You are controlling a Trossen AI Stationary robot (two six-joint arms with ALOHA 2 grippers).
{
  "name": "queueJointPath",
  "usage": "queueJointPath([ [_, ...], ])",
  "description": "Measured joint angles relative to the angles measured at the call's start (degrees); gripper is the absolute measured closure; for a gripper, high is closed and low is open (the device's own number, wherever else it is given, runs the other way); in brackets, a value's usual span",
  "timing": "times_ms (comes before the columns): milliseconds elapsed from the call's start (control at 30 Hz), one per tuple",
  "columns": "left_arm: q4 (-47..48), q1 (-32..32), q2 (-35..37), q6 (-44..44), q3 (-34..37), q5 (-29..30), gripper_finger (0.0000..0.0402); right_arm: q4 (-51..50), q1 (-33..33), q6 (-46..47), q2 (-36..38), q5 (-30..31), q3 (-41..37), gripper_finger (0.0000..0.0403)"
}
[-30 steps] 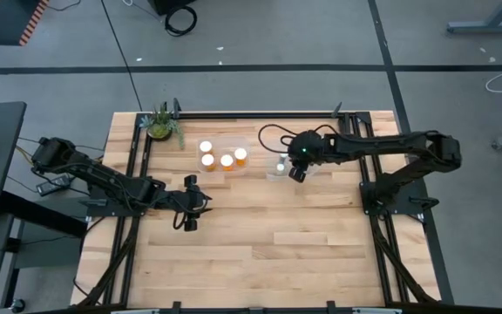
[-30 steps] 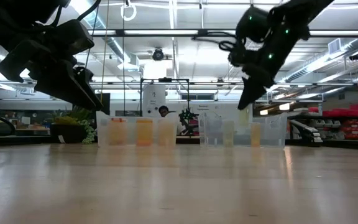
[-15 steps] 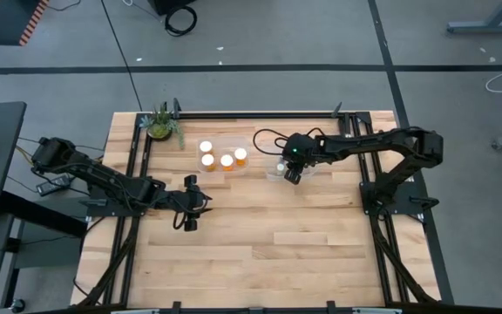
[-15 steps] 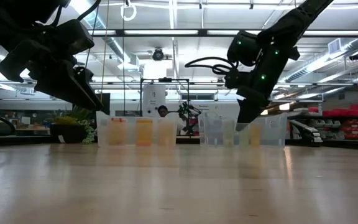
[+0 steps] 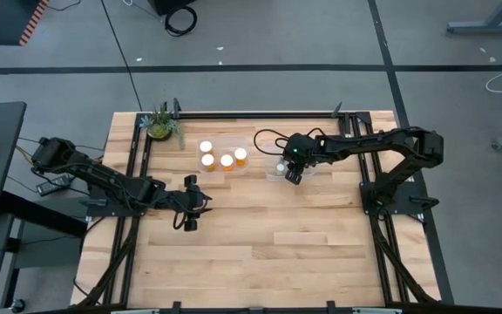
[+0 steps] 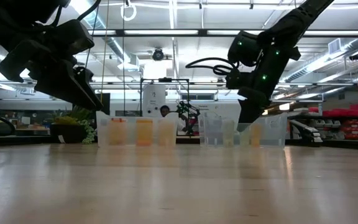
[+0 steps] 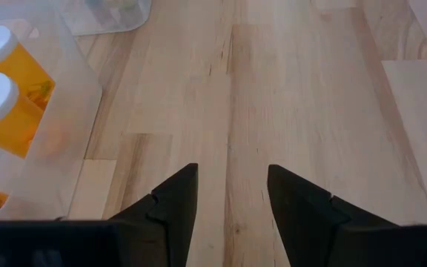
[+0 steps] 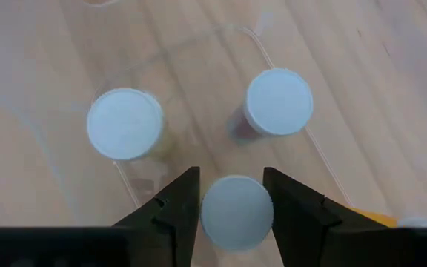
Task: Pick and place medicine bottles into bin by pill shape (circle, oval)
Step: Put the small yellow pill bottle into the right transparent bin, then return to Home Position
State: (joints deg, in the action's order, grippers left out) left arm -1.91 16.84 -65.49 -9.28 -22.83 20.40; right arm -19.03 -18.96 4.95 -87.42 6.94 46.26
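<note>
The right gripper [image 8: 230, 194] hangs over a clear bin [image 8: 288, 96], its fingers flanking a white-capped medicine bottle [image 8: 236, 211]; whether they grip it I cannot tell. Two more bottles stand in the bin. The left gripper [image 7: 230, 194] hovers parted, empty, over open table [image 7: 310, 96].

No legible text, label, brand, number or sign appeared in any view. The white caps of the medicine bottles [image 8: 279, 101] were blank, the amber sides seen by the left wrist camera carried no readable print, and the fixtures and red shelving in the room behind the table [image 6: 179, 186] were too small to read.
</note>
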Motion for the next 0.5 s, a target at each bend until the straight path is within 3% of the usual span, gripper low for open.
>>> queueJointPath([
  [500,0.0,0.0,0.0,0.0,0.0,0.0,0.023,1.2,0.0,0.1,0.0,0.0,0.0,0.0204],
])
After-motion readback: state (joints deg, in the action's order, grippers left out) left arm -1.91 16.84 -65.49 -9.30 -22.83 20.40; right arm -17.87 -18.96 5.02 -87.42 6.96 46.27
